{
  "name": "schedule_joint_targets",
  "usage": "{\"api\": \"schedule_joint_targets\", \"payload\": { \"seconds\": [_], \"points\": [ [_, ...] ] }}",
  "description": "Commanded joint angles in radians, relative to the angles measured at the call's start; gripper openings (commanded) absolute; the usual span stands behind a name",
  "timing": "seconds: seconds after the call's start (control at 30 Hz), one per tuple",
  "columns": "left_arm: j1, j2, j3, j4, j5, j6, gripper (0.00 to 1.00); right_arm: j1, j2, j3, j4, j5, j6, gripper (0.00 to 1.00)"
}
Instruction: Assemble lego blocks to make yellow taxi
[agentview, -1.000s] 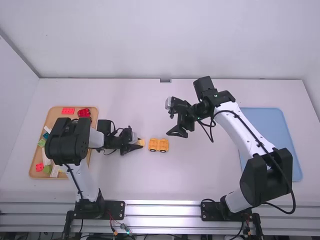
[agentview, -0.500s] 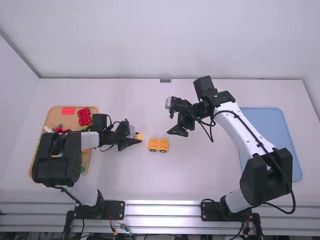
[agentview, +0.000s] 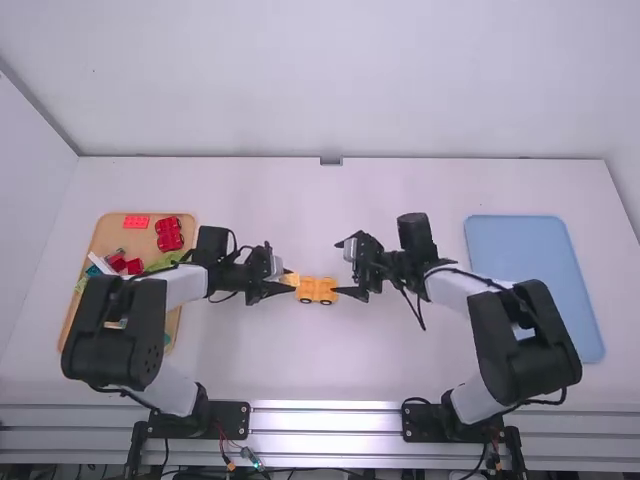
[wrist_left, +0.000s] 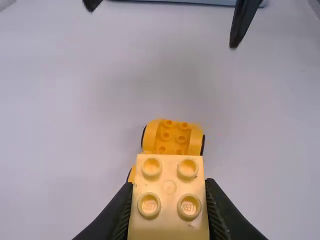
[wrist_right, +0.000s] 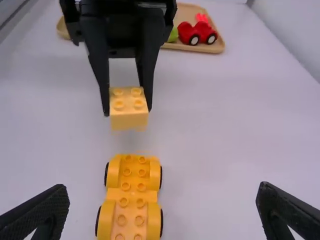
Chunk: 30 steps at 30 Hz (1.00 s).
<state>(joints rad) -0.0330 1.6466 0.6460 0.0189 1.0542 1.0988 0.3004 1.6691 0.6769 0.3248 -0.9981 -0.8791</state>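
Pinches a square, pale-yellow plastic block with four studs (wrist_right: 128, 120) in the left pincer (wrist_left: 170, 185), above the white tabletop (agentview: 260, 360) and near one end of the orange-yellow plastic car base with black-edged wheels (wrist_right: 132, 197). Holds the right pincer (wrist_right: 162, 191) spread wide, to either side of the base and clear of it; leaves the base standing on its wheels on the tabletop.

Probably calls next for clamping the base, then lowering the block onto its studs. Could go wrong through rolling: without any grip on the base, may send it away lengthwise at the first sideways push. On closing off-centre, could drag or twist the base out of line. With even a slight mismatch in angle, risks landing the block across the studs, seating only one edge. Under hard pressing, might tilt the block between ridged fingers. In such tight quarters, could also knock pincer against pincer.
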Motion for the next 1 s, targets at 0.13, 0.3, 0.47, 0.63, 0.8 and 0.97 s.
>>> {"api": "schedule_joint_targets", "payload": {
  "seconds": [0.13, 0.3, 0.47, 0.63, 0.8, 0.97],
  "points": [
    [-0.045, -0.011, 0.002, 0.008, 0.026, 0.016, 0.15, 0.063, 0.17, -0.091, 0.309, 0.049, 0.352, 0.99],
    [-0.046, -0.01, 0.002, 0.016, 0.022, 0.016, 0.15, 0.092, 0.31, -0.09, 0.434, 0.026, 0.33, 0.99],
    [-0.046, -0.008, 0.002, 0.02, 0.034, 0.016, 0.14, 0.092, 0.394, -0.076, 0.479, 0.003, 0.27, 0.99],
    [-0.072, 0.018, 0.002, 0.037, 0.027, 0.005, 0.13, 0.092, 0.443, -0.048, 0.479, -0.014, 0.224, 0.96],
    [-0.093, 0.07, 0.002, 0.082, 0.018, 0.009, 0.12, 0.092, 0.48, -0.019, 0.481, -0.019, 0.224, 0.91],
    [-0.095, 0.075, 0.002, 0.087, 0.019, 0.008, 0.11, 0.097, 0.509, 0.007, 0.479, 0.005, 0.228, 0.81]
  ]
}}
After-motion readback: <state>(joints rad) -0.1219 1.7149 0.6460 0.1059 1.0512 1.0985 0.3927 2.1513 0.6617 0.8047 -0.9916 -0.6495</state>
